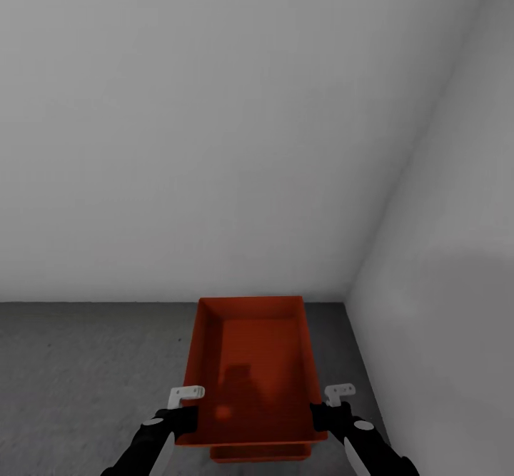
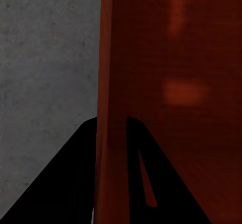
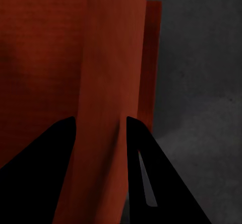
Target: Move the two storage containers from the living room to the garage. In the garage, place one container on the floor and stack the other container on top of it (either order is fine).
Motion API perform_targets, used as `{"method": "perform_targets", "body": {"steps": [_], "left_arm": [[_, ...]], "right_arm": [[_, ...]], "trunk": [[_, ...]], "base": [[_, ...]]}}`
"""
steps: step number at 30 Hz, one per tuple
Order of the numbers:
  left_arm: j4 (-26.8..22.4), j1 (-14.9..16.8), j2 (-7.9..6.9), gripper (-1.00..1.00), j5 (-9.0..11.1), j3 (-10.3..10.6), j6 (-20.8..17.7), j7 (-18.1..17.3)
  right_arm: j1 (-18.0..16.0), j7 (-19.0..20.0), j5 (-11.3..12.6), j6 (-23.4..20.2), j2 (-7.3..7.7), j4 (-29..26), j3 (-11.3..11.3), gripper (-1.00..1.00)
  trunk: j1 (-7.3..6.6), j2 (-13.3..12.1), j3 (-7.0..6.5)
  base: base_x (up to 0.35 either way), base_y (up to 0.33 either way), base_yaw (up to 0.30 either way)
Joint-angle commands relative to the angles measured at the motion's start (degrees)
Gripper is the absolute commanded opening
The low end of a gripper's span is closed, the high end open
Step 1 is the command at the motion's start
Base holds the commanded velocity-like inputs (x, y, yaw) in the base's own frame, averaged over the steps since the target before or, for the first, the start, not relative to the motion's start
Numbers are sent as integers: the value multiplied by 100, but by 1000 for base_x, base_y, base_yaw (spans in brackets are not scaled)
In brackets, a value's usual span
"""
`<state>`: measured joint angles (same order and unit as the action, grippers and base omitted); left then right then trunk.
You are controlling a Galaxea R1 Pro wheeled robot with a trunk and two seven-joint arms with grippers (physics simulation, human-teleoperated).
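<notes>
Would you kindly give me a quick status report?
Left gripper and right gripper shut on red-orange plastic bin's side walls. Second bin's edge visible underneath. Grey concrete floor, wall corner ahead.

Storage containers: two, both red-orange; upper container (image 1: 251, 362) held up, lower container (image 1: 260, 452) showing as a strip of rim just under its near edge.
End effectors: two; left end effector (image 1: 184, 412) at the upper container's left wall, right end effector (image 1: 325, 410) at its right wall.
Fingers per end effector: two, black, one on each side of the gripped wall; one left finger (image 2: 60, 183), one right finger (image 3: 156, 178).
Walls: two, pale grey, meeting at one corner; back wall (image 1: 214, 126), side wall (image 1: 457, 247).
Floor: one, dark grey speckled concrete (image 1: 78, 369).
</notes>
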<state>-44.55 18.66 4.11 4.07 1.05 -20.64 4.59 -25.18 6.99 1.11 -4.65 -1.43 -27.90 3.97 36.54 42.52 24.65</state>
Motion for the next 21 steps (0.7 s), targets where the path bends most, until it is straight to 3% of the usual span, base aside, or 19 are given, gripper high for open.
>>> {"method": "perform_targets", "body": {"steps": [1, 21], "left_arm": [[-1, -2, -8, -100, -82, 9, -46, 192], [147, 0, -14, -100, -73, 9, -45, 192]], "right_arm": [[-4, 207, 74, -36, 2, -60, 5, -100], [-4, 207, 74, -36, 2, -59, 2, -100]], "trunk": [[1, 5, 7], [1, 5, 7]], "base": [[0, 0, 14], [0, -29, 1]]}}
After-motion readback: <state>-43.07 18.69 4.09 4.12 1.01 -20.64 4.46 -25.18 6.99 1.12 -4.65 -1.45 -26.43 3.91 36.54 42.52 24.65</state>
